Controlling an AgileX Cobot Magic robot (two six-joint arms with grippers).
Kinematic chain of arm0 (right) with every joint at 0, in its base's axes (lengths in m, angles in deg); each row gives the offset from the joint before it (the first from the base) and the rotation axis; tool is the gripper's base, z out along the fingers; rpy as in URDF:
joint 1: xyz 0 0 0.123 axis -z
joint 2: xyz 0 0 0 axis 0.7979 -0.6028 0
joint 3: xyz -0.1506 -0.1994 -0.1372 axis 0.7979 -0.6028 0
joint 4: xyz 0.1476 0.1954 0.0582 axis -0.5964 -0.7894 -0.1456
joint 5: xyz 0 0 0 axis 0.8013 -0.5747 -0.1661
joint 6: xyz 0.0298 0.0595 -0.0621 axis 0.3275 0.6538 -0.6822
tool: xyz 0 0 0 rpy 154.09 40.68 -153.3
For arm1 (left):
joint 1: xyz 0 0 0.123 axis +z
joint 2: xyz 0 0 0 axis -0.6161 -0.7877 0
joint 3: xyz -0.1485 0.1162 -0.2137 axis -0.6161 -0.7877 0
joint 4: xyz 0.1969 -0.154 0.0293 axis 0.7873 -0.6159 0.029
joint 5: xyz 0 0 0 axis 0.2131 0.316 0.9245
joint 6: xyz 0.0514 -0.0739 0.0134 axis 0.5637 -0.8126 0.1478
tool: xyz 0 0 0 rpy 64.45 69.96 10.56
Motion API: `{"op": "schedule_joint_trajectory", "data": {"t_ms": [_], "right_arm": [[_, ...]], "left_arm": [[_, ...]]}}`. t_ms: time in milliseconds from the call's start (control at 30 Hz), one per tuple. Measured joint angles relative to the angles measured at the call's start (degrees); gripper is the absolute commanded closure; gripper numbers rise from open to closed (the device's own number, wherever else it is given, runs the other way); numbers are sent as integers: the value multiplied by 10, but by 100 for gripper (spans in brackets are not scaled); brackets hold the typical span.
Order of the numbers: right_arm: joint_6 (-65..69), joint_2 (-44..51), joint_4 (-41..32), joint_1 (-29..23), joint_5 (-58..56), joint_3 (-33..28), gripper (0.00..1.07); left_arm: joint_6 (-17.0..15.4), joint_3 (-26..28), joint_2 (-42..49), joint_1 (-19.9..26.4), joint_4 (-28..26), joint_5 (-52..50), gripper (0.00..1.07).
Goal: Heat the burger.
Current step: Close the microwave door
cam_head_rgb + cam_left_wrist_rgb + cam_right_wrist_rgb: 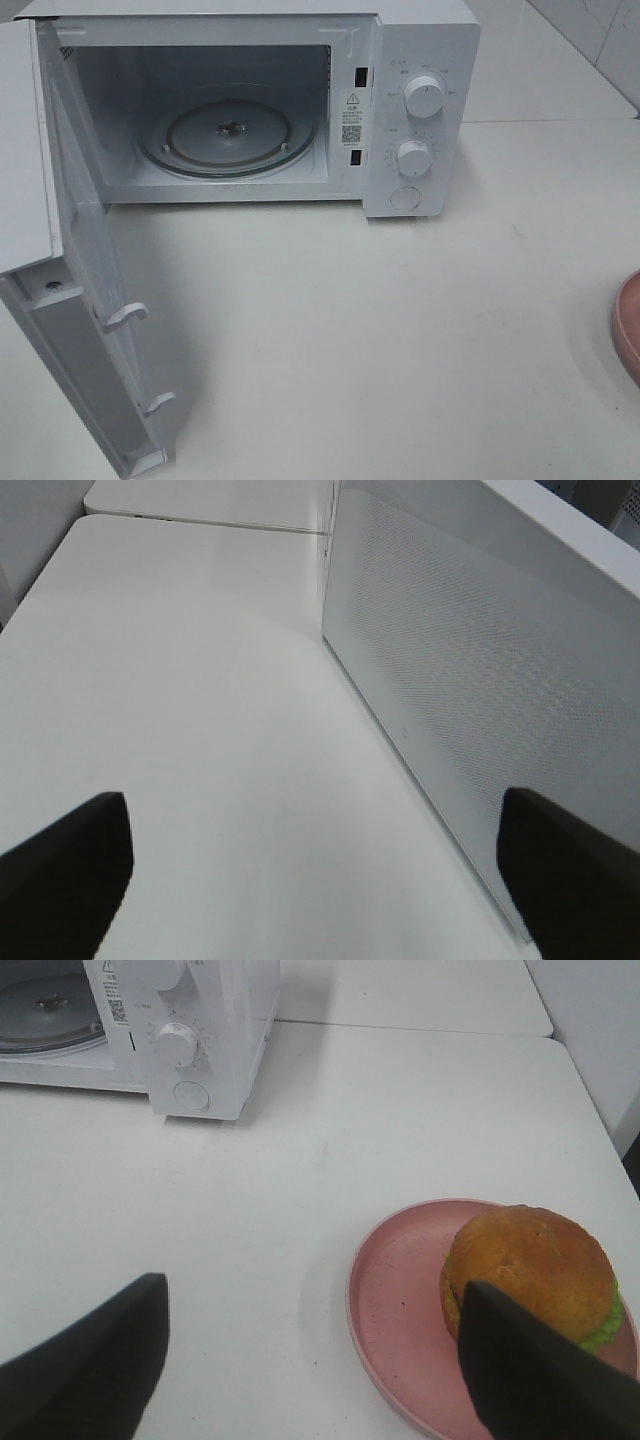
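The burger point(530, 1265), with a golden-brown bun and green lettuce at its edge, sits on a pink plate point(400, 1280) in the right wrist view. My right gripper point(315, 1290) hovers open above the table beside it, one dark finger point(540, 1380) overlapping the burger's near side, with nothing held. The white microwave point(420, 100) stands at the back with its door point(90, 300) swung wide open and its glass turntable point(228, 135) bare. My left gripper point(310, 810) is open beside the door's outer face point(480, 680). Neither gripper shows in the high view.
Only the pink plate's rim point(630, 325) shows at the high view's right edge. The open door juts toward the front left. Two knobs point(424, 96) and a round button sit on the microwave's right panel. A white tabletop point(380, 330) stretches in front.
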Motion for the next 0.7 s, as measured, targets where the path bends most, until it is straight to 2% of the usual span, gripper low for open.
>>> {"op": "schedule_joint_trajectory", "data": {"t_ms": [700], "right_arm": [[0, 0, 0, 0, 0, 0, 33]], "left_arm": [[0, 0, 0, 0, 0, 0, 16]]}}
